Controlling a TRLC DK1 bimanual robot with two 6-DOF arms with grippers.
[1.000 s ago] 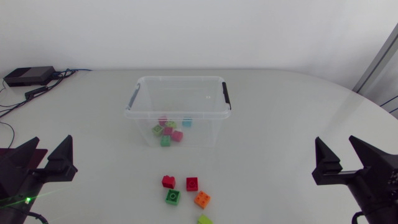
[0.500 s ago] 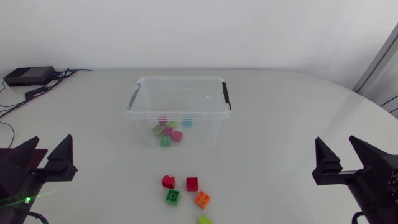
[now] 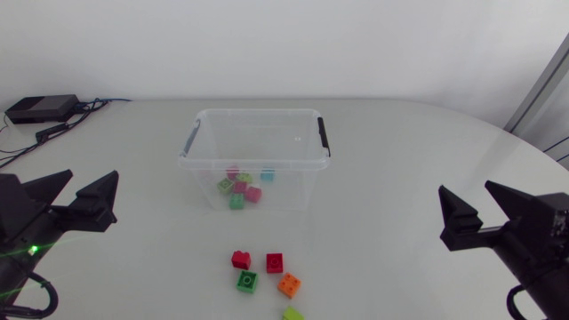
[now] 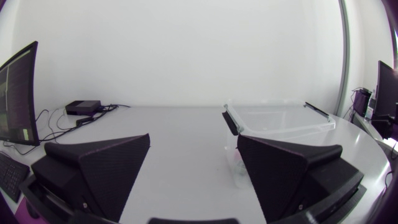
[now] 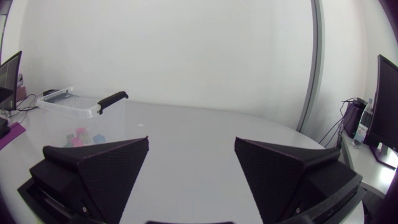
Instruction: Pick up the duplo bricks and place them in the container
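The left gripper (image 3: pixel 76 200) hangs over the left side of the table (image 3: pixel 400 151). Its two fingers are spread wide and nothing is between them. The right gripper (image 3: pixel 480 212) hangs over the right side, spread just as wide and holding nothing.

Between the two grippers, well apart from both, five pieces lie loose in a cluster on the near part of the table. A red brick (image 3: pixel 240 260) sits just beside a second red brick (image 3: pixel 275 262). On their near side are a green brick (image 3: pixel 246 282) and an orange brick (image 3: pixel 289 284), and a lime brick (image 3: pixel 292 313) lies nearest of all.

Beyond the cluster and apart from it, the container (image 3: pixel 191 147) stands mid-table. It is clear and open-topped, with a dark handle at each end. On its floor lie a pink brick (image 3: pixel 253 194) and a blue brick (image 3: pixel 268 176), among others in pink and green.

In the left wrist view the container stands ahead of the gripper, toward its right finger. In the right wrist view it stands far ahead, past the left finger.

A black box (image 3: pixel 40 108) with cables sits at the table's far left corner.
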